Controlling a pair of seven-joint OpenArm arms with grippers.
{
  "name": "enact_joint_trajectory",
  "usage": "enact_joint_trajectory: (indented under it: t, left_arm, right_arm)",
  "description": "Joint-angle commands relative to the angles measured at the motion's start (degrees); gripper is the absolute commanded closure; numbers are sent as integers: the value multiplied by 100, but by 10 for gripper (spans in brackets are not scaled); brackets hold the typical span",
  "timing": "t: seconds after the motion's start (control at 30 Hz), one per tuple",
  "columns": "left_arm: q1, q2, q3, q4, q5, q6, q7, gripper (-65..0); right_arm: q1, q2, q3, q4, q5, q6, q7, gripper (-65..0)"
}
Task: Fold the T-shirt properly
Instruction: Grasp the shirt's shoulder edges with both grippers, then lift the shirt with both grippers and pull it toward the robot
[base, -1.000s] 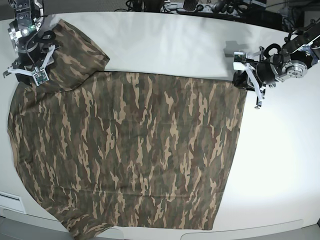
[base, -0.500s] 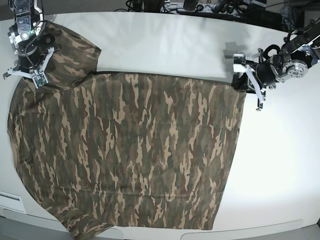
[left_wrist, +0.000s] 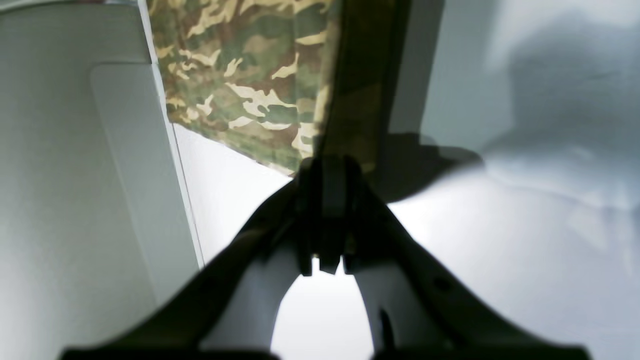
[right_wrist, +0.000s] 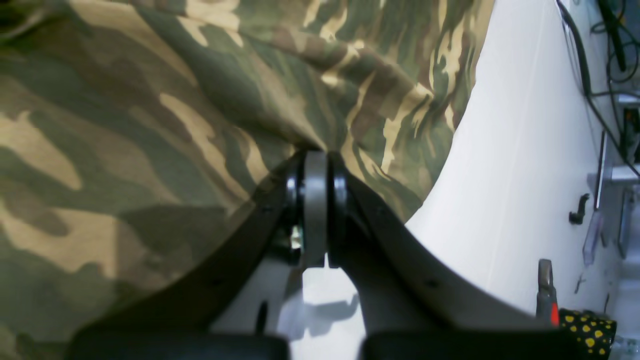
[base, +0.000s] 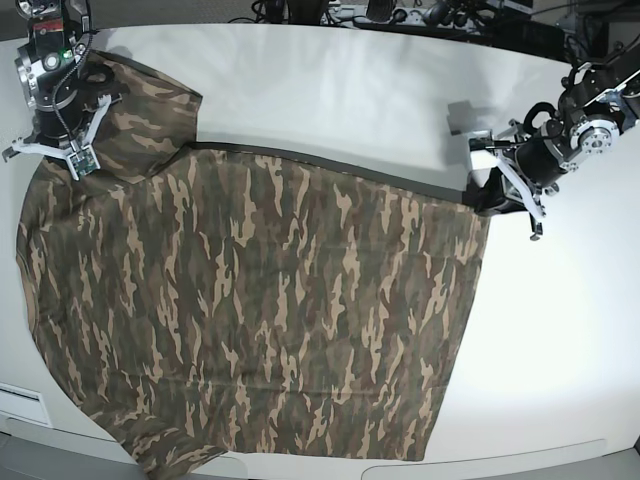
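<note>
- One T-shirt in a camouflage print of olive, brown and tan lies spread over most of the white table, reaching from the left edge past the middle and down to the near edge.
- Most of the cloth is flat; one sleeve is bunched at the far left corner, and the far hem is lifted off the surface in a taut dark line running toward the right.
- At the far left corner the right gripper has its jaws pressed together on a raised fold of the sleeve; in the right wrist view the cloth climbs into the pinch, with the white surface just beside it.
- At the far right corner of the shirt the left gripper is closed on the hem corner; in the left wrist view a narrow strip of cloth stands up from between the dark fingers, casting a shadow on the table.
- Both pinched points sit at the shirt's far edge, well apart from each other.
</note>
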Motion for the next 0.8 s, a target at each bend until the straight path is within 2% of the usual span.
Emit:
enact_joint_trajectory:
  t: [0.0, 0.3, 0.5, 0.63, 0.77]
  left_arm:
    - [-61, -129, -50, 79, 13, 125, 7, 0]
    - [225, -129, -50, 184, 70, 129, 262, 0]
    - [498, -131, -50, 234, 452, 136, 581, 0]
    - [835, -203, -50, 479, 605, 485, 960, 0]
    - [1211, -326, -50, 861, 1115, 721, 1346, 0]
  right_arm:
    - [-48, 87, 52, 142, -24, -44, 63, 0]
    - [-509, 87, 52, 258, -31, -44, 50, 0]
    - [-656, 92, 52, 356, -31, -9, -11, 0]
    - [-855, 101, 52, 645, -48, -4, -17, 0]
    - [-1040, 107, 52, 984, -350, -63, -31, 0]
